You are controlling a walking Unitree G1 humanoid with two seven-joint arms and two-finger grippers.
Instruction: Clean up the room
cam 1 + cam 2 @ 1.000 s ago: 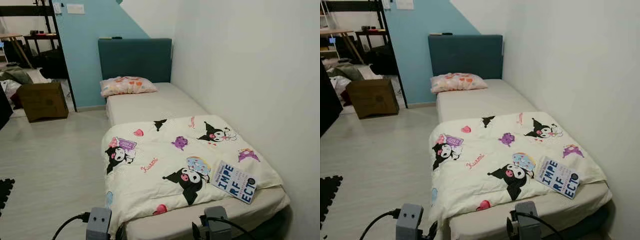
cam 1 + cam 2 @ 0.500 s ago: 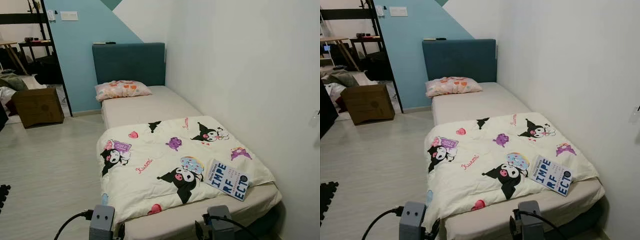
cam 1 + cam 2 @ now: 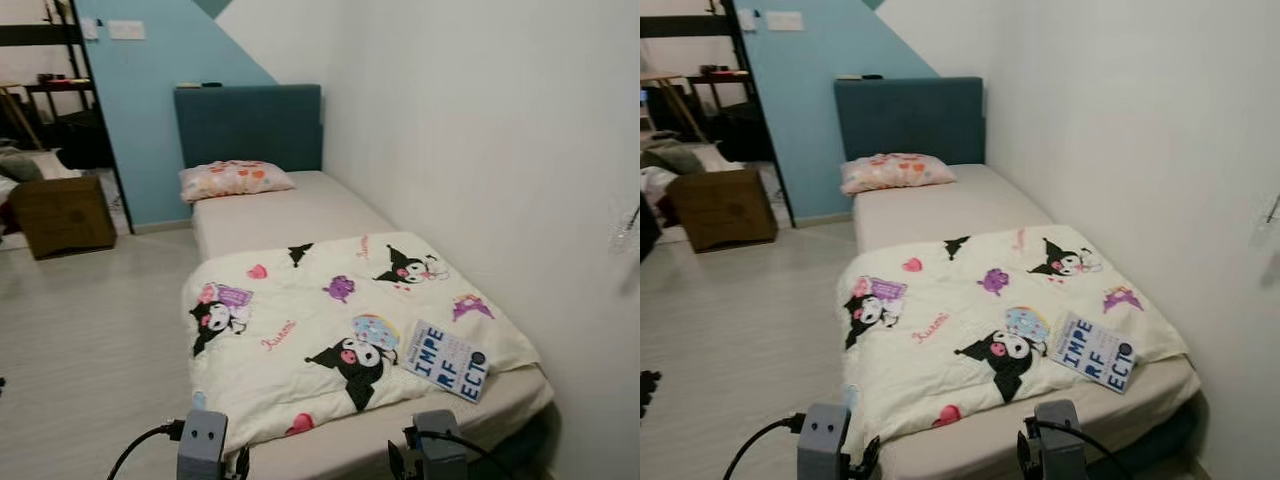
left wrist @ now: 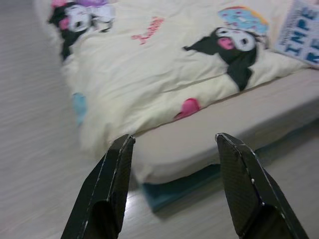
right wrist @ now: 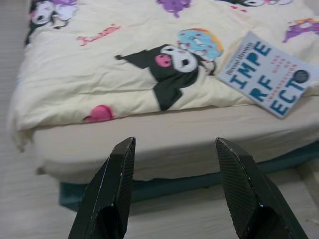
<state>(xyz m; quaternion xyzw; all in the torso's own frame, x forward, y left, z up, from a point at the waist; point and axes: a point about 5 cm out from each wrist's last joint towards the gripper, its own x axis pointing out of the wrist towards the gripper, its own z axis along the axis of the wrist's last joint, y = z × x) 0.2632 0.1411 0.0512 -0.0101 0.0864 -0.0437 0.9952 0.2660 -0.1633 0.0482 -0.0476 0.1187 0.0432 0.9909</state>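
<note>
Right wrist view shows our right gripper (image 5: 172,186) spread open before the book (image 5: 269,72) on the blanket (image 5: 114,69), our left gripper (image 4: 174,191) likewise open.

soft printed cloth blanket (image 3: 330,335), glossy paper book (image 3: 446,360), matt wood-look floor (image 3: 90,340)
</note>
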